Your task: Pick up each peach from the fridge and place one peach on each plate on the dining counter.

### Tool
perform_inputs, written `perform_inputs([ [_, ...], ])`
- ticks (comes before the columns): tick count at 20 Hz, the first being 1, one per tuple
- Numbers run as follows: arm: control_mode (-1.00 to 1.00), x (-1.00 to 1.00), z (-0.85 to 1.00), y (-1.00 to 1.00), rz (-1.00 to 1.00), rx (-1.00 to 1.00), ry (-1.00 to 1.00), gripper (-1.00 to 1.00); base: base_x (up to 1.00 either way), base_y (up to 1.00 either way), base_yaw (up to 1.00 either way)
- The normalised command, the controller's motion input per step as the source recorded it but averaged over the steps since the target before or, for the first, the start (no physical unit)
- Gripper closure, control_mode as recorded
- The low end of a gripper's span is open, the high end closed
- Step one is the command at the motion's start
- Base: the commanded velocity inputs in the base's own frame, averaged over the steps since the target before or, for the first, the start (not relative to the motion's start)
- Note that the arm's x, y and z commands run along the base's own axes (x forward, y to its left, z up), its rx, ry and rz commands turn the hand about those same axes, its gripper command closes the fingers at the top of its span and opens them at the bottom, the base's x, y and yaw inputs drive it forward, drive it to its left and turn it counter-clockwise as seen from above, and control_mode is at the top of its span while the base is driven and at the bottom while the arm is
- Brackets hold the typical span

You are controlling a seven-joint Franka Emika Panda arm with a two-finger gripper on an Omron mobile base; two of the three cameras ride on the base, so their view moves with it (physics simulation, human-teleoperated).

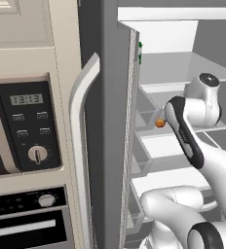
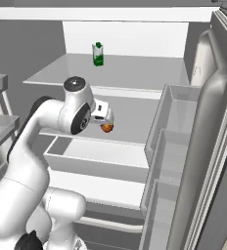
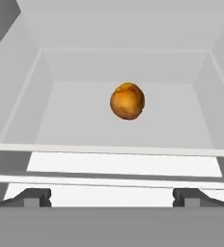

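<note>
The fridge (image 1: 112,146) stands open with its white shelves (image 2: 135,73) showing. One orange-red peach (image 3: 127,101) lies on the middle shelf, also seen as the peach (image 2: 107,128) and the peach (image 1: 160,123). My gripper (image 3: 111,198) is open, its fingertips (image 3: 36,198) spread wide, short of the peach and level with the shelf's front edge. From the right base view the gripper (image 2: 104,115) sits just in front of the fruit, nothing between its fingers. The plates and the dining counter are out of view.
A small green bottle (image 2: 98,53) stands on the upper shelf. Door bins (image 2: 171,146) line the open right door. A drawer (image 2: 96,156) sits below the peach's shelf. A black-fronted wall oven (image 1: 27,126) is left of the fridge door handle (image 1: 81,121).
</note>
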Motion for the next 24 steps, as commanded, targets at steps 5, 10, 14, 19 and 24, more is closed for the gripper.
perform_inputs([
  [5,-1.0,0.79,-0.4,-0.19,0.0,0.0,0.05,-1.0,0.0,0.0,0.0],
  [10,-1.0,0.8,-0.47,-0.03,0.0,0.0,0.01,-1.0,0.0,0.0,0.0],
  [14,-1.0,0.73,-0.44,-0.07,0.0,0.0,0.0,-1.0,0.0,0.0,0.0],
  [19,-1.0,0.64,-0.43,-0.13,0.0,0.0,0.0,-1.0,0.0,0.0,0.0],
  [24,-1.0,0.41,-0.23,-0.11,0.0,0.0,0.04,-1.0,0.0,0.0,0.0],
])
